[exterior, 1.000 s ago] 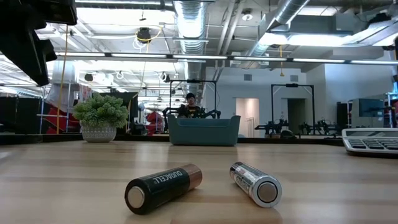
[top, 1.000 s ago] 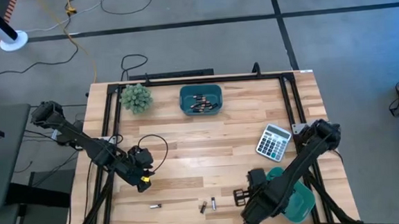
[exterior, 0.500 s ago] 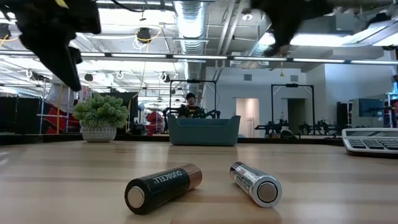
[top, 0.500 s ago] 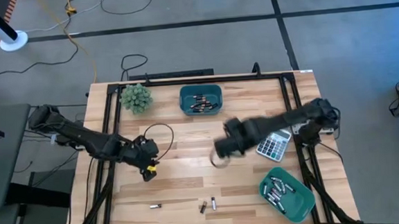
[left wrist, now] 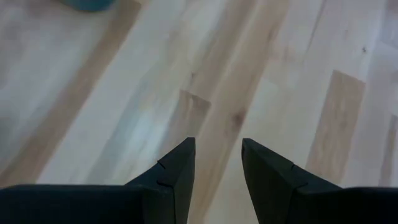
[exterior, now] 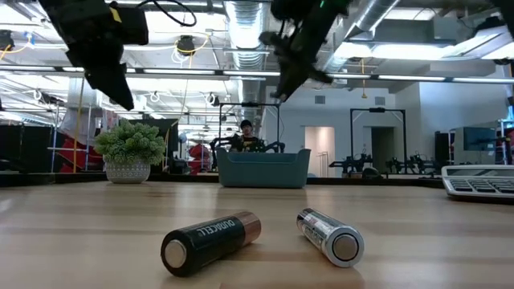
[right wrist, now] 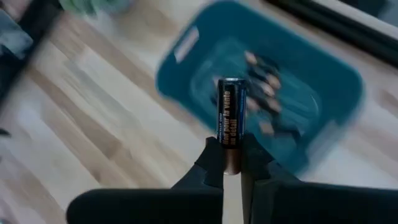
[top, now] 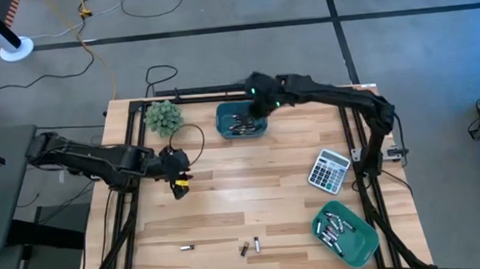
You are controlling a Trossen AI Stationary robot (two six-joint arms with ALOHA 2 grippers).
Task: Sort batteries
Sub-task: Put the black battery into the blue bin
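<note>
My right gripper (top: 258,108) hangs over the far teal bin (top: 242,121), which holds several batteries, and is shut on one dark battery (right wrist: 231,118). My left gripper (top: 179,185) stands open over bare wood at the table's left, its fingers (left wrist: 184,155) with nothing between them. Three loose batteries lie on their sides near the front edge (top: 188,248) (top: 244,249) (top: 257,244); two of them show close in the low view (exterior: 210,242) (exterior: 329,235). My right gripper pinches the battery's copper-coloured end (right wrist: 231,163) between its two fingers (right wrist: 212,160). The fingers slant down from above. The battery lies along them and sticks out past their tips, lifted clear above the far bin.
A second teal bin (top: 362,242) with several batteries sits at the near right corner. A grey-white calculator (top: 328,170) lies at the right, and a small potted plant (top: 163,117) stands at the far left. A black frame (top: 133,158) runs along the table's sides.
My right gripper has swept from the near right bin across the table toward the far edge and the left. It has turned on the way and now stands over the far bin. My left gripper, still open, has gone a little toward the far edge.
</note>
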